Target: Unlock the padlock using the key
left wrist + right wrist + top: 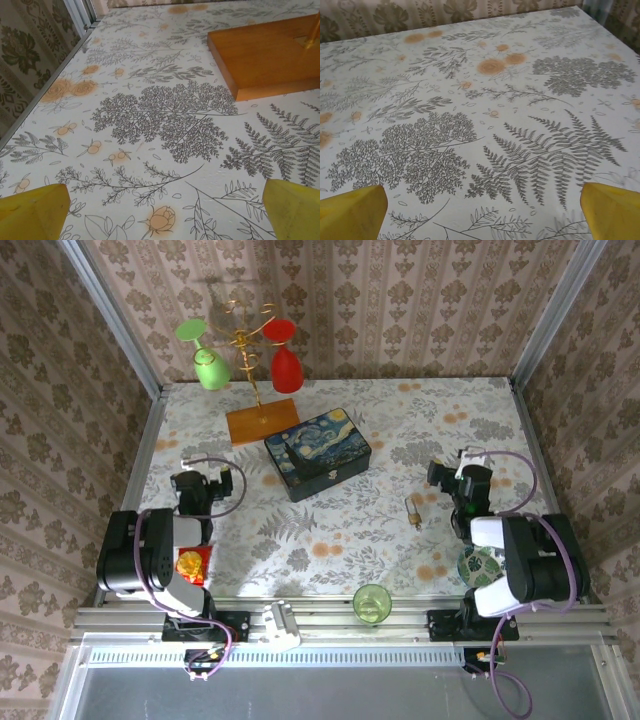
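A tiny brass padlock (412, 510) lies on the floral tabletop, right of centre. The key is too small to tell apart from it in the top view. My right gripper (455, 470) hovers just to the right of the padlock and a little farther back. In the right wrist view it (482, 212) stands open, its yellow fingertips (352, 210) wide apart over bare cloth. My left gripper (207, 473) is at the left side of the table, far from the padlock. It (165, 212) is open too, with nothing between its fingertips (35, 210).
A dark blue painted box (318, 453) sits mid-table. Behind it, a wooden base (262, 422) (265, 55) carries a gold rack with a green glass (205, 360) and a red glass (284, 358). A green cup (372, 603) stands at the near edge.
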Robot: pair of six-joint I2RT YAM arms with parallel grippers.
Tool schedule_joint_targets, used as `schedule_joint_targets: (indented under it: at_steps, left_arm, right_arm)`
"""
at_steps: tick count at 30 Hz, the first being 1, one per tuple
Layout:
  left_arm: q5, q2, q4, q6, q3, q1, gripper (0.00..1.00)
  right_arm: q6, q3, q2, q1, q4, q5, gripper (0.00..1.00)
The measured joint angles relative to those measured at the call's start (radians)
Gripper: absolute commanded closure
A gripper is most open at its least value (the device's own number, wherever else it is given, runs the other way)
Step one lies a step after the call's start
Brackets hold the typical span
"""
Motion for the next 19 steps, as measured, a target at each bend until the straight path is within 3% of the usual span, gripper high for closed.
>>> schedule_joint_targets:
  at_steps: [19]
  left_arm:
    - [0.048,0.004,0.023,0.034,0.006,-0.006,0.0]
  right_arm:
    - [-0.05,0.029,0.025,0.038,0.004,-0.009,0.0]
